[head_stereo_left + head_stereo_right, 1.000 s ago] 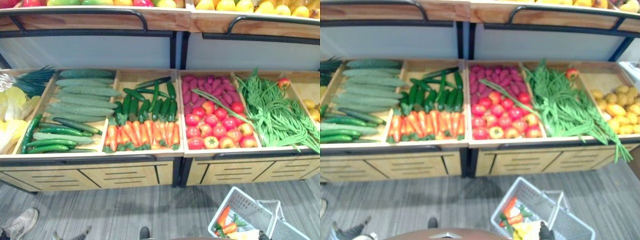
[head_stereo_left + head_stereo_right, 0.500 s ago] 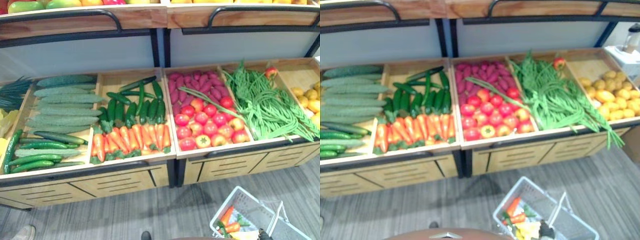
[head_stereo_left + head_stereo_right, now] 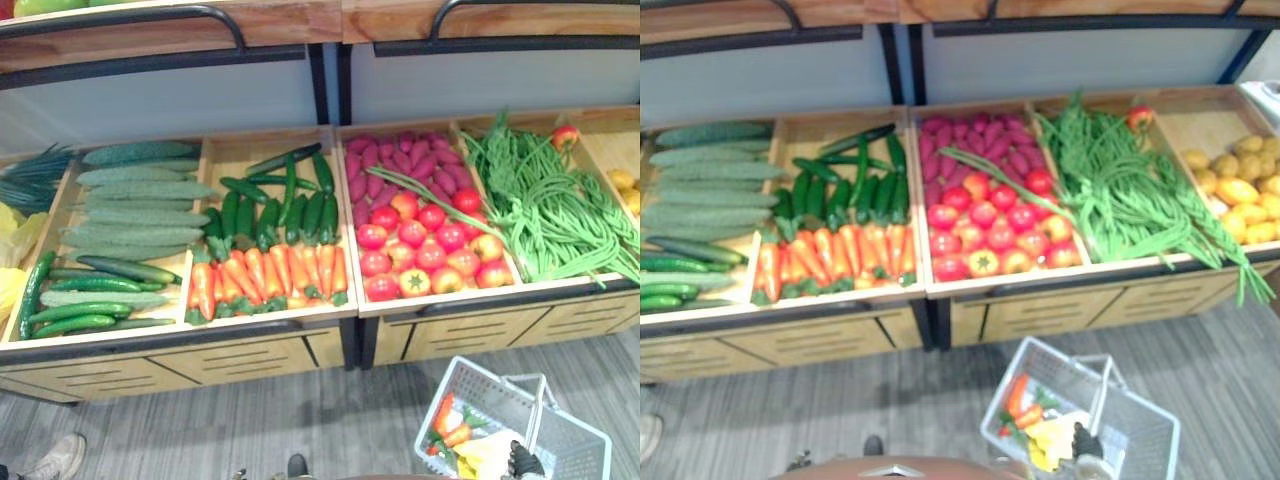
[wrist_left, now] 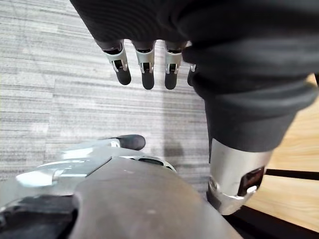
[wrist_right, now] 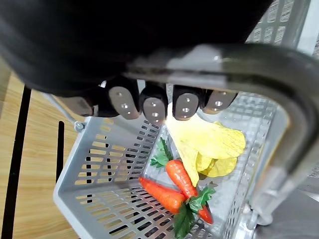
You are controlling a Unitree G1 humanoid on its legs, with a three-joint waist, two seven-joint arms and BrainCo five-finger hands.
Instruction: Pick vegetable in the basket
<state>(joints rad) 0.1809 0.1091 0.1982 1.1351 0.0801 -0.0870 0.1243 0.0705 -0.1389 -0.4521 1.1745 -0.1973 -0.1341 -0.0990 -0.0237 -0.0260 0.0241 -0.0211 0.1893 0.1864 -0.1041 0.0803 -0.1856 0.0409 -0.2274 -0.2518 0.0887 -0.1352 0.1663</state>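
A pale grey plastic basket (image 3: pixel 482 388) hangs low at the right in front of the produce stand. My right hand (image 5: pixel 152 107) is shut on its grey handle (image 5: pixel 234 62), fingers curled round the bar; the same hand shows dark at the basket's near rim (image 3: pixel 523 460). Inside lie two carrots (image 5: pixel 174 186) with green tops and a yellow leafy vegetable (image 5: pixel 209 142). My left hand (image 4: pixel 144 64) hangs over the grey floor, fingers straight and holding nothing.
The wooden stand (image 3: pixel 260 345) holds bins of cucumbers (image 3: pixel 130 210), carrots (image 3: pixel 265 275), tomatoes (image 3: pixel 420 250), purple-red tubers (image 3: pixel 400 165), green beans (image 3: pixel 545 205) and yellow produce (image 3: pixel 1235 185). A person's shoe (image 3: pixel 60 458) is on the floor at the lower left.
The whole picture has shifted sideways, so the camera has moved. The basket stays in my right hand with the same contents; the left hand was further left earlier.
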